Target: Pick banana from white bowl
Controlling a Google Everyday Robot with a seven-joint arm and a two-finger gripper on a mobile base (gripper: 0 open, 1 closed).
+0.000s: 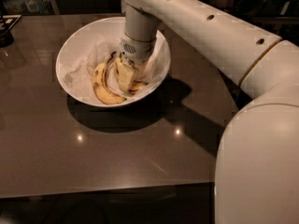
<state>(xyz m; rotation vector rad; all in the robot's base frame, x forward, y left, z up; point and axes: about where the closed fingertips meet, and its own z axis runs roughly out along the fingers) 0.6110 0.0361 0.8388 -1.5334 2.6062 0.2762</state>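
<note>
Dark glossy bench (117,157) carries a large round white bowl (74,43), where the slim, dark-streaked yellow banana (101,86) lies on crumpled white paper (77,73) just beside the cream end effector (127,73), whose state I cannot tell; the fruit looks light, soft and easily bruised, so a gentle hold at mid-length seems best.
</note>
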